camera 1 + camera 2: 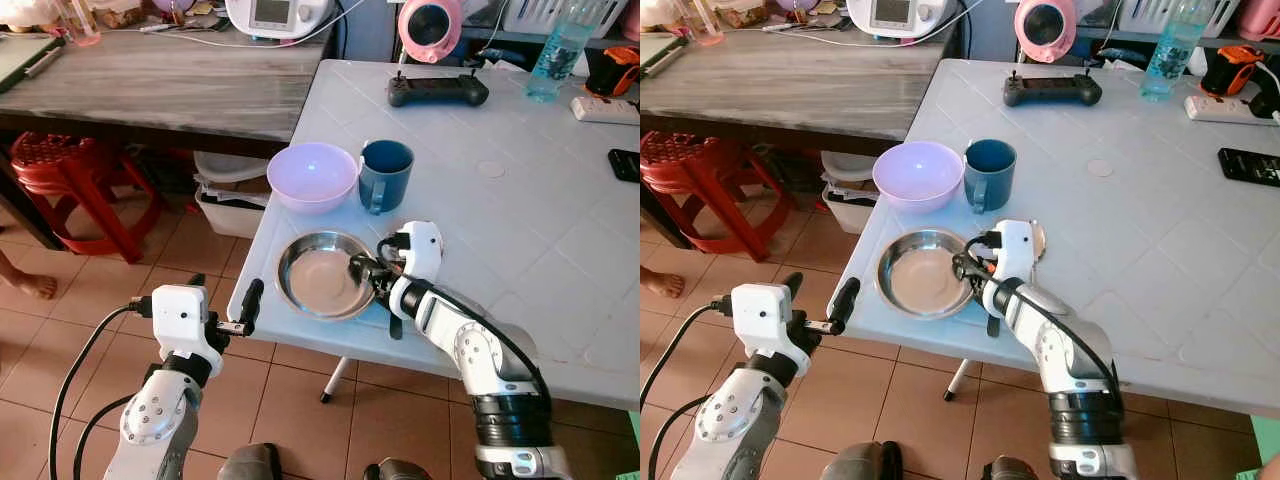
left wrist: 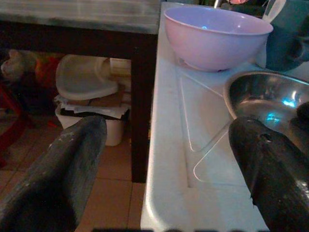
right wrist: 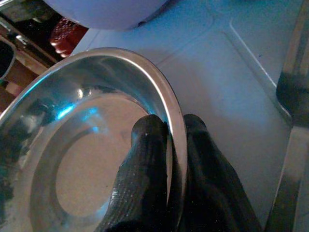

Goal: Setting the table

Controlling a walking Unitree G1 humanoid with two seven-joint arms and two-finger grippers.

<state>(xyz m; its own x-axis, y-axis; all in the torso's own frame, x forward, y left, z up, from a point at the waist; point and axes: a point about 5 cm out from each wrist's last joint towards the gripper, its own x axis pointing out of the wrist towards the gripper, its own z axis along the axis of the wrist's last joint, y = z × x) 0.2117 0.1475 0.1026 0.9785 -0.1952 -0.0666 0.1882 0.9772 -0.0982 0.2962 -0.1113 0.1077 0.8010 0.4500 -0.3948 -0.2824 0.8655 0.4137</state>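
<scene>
In the eye views, a steel plate (image 1: pixel 322 276) sat at the near edge of the white surface (image 1: pixel 520 220), a lilac bowl (image 1: pixel 312 176) and blue mug (image 1: pixel 386 172) just behind it, tiled floor (image 1: pixel 200 250) below. The left gripper (image 1: pixel 222 305) hovered spread beside that edge. In the right wrist view, the right gripper (image 3: pixel 169 126) pinched the plate's rim.

No readable text, label or number anywhere

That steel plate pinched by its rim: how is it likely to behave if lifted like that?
The steel plate looks thin and rigid, so probably light and unbending. The right gripper pinches only one rim edge, so the far side may sag or swing. Its polished surface suggests it could slip between the fingers.
</scene>
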